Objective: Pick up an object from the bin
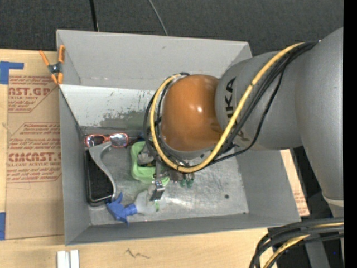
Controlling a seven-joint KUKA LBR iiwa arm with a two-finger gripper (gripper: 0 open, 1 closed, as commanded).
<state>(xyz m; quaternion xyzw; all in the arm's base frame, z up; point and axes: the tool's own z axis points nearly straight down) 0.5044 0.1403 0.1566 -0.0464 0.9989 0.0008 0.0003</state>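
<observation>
Camera view: gripper (158, 184) sits low mid-bin (139, 54), just beside a green plastic piece (139, 166) below red sunglasses (106, 140). Its opening cannot be told. The piece is judged light, stiff and slick; grip across its narrow edge.

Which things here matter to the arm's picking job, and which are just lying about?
In play: gripper, bin, and nearest the gripper a green thing and a pale clear thing.
Lying about: sunglasses, black flat case, blue piece.
</observation>
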